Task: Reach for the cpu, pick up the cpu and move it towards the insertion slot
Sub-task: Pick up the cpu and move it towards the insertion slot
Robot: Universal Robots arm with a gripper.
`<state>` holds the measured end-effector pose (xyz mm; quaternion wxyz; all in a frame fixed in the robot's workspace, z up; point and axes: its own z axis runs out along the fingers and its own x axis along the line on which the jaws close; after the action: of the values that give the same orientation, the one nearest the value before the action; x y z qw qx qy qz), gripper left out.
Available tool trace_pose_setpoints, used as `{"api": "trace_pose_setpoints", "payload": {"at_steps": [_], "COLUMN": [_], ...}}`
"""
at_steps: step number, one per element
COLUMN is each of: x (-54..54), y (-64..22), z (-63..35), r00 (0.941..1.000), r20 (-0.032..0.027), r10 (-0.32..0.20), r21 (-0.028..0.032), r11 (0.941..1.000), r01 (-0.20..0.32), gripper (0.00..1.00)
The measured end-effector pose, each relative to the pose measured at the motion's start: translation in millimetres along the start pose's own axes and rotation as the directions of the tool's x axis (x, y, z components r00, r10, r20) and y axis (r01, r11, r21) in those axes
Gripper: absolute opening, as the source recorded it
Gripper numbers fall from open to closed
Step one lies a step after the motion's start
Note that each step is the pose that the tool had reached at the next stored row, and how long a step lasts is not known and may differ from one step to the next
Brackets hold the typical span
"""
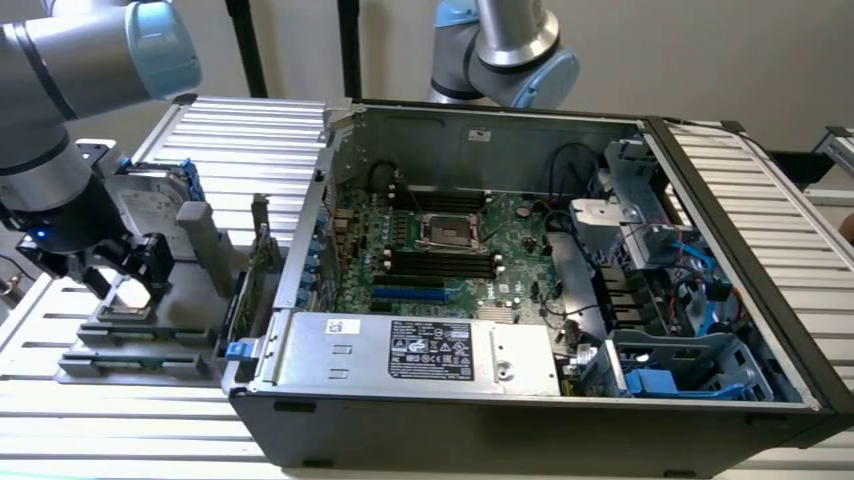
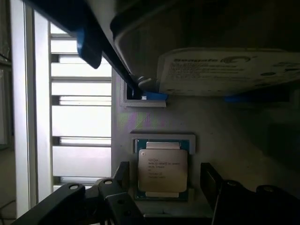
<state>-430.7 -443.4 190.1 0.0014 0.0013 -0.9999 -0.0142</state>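
One arm, two views. Exterior view: the gripper (image 1: 128, 285) hangs low over a grey fixture (image 1: 147, 335) on the slatted table (image 1: 80, 420), to the exterior view's left of the open computer case (image 1: 534, 420). Its jaws stand wide apart, one on each side of the cpu (image 1: 131, 300), which lies flat in the fixture; nothing is held. A hard drive (image 1: 144, 208) stands on edge in the fixture just behind the gripper. The insertion slot (image 1: 447, 232) lies on the motherboard (image 1: 521, 250) inside the case, well apart from the cpu, with black memory slots (image 1: 441, 268) beside it. Wrist view: the cpu (image 2: 162, 169) sits in its recess, metal top up, its printed text legible. Two dark fingers (image 2: 123, 176) flank it, spread wide; whether they touch its edges cannot be told. The hard drive (image 2: 229, 70), label visible, lies beyond the cpu
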Motion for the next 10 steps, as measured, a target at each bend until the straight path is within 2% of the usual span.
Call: {"api": "trace_pose_setpoints", "payload": {"at_steps": [10], "x": [0.0], "y": [1.5], "z": [2.5], "r00": [1.0000], "r20": [-0.0020], "r10": [0.001], "r21": [0.0119], "r11": [0.9999], "r01": [-0.001], "gripper": [0.71]}}
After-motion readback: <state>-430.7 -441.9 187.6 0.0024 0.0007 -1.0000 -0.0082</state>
